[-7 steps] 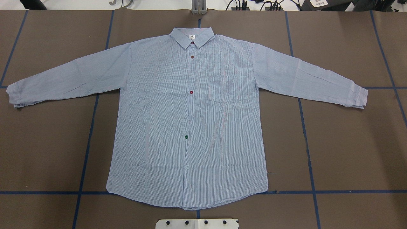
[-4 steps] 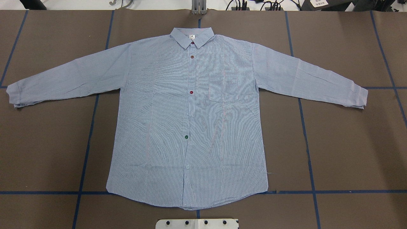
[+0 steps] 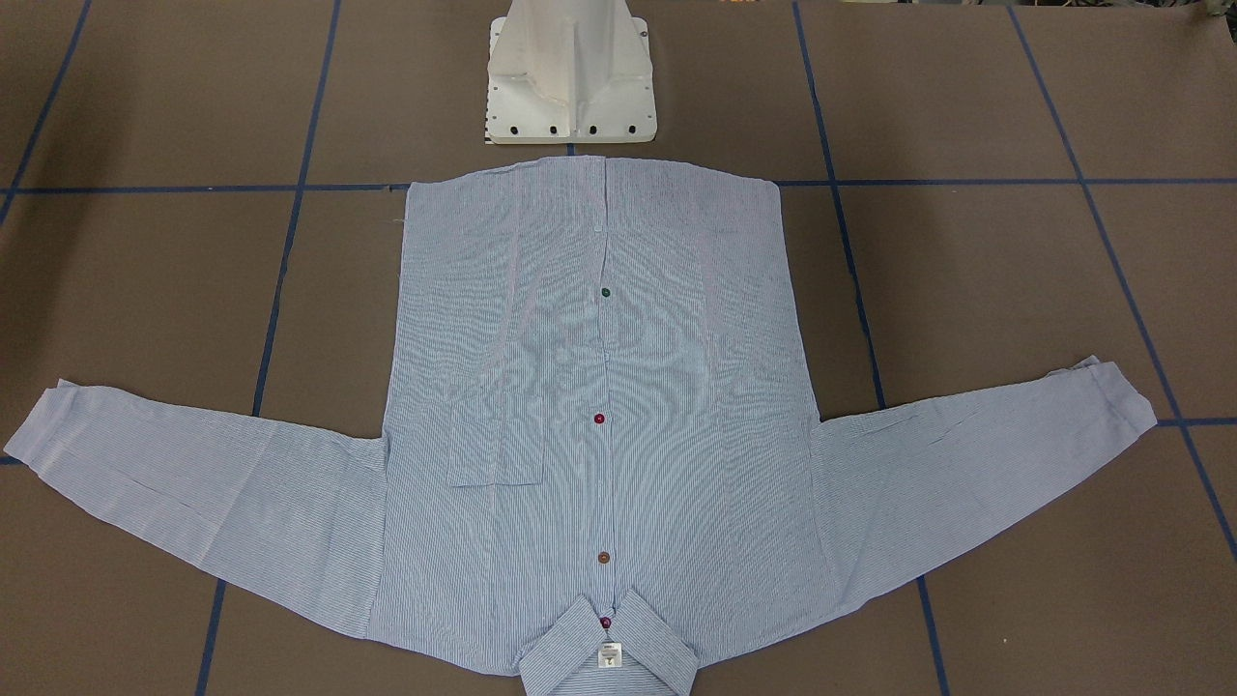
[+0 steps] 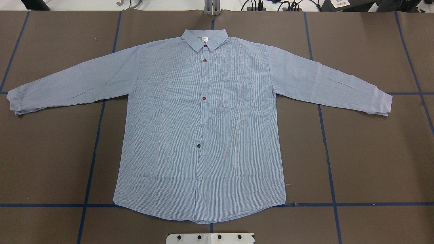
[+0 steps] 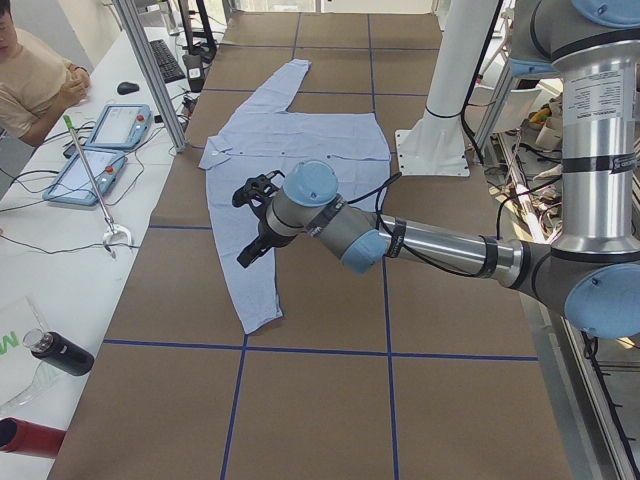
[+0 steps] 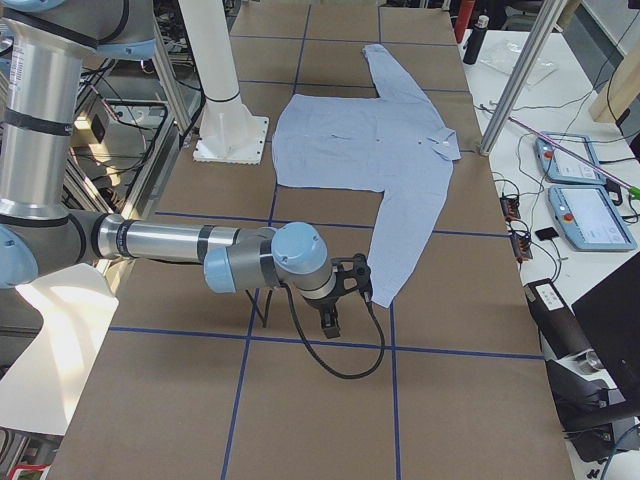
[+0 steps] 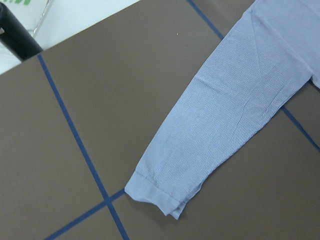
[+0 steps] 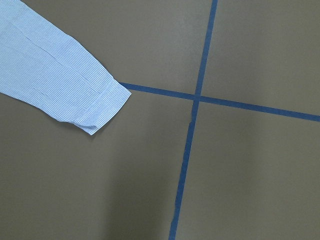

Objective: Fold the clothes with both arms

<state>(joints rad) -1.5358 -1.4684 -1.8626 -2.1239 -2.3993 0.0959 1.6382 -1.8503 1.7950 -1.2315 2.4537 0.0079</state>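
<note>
The clothes, one light blue striped shirt (image 4: 203,128), lies flat and buttoned on the brown table, sleeves spread wide, collar (image 3: 607,657) away from the robot. In the exterior left view my left gripper (image 5: 250,218) hangs above the near sleeve (image 5: 250,270); I cannot tell whether it is open or shut. The exterior right view has my right gripper (image 6: 345,298) just beside the other sleeve's cuff (image 6: 385,290), state also unclear. Each wrist view looks down on a cuff (image 7: 155,192) (image 8: 102,107) with no fingers showing.
The white pedestal base (image 3: 570,87) stands just behind the shirt's hem. Blue tape lines (image 4: 325,135) grid the table. A side bench holds control pendants (image 5: 95,150), a black bottle (image 5: 60,352) and cables, with a person (image 5: 30,80) seated there.
</note>
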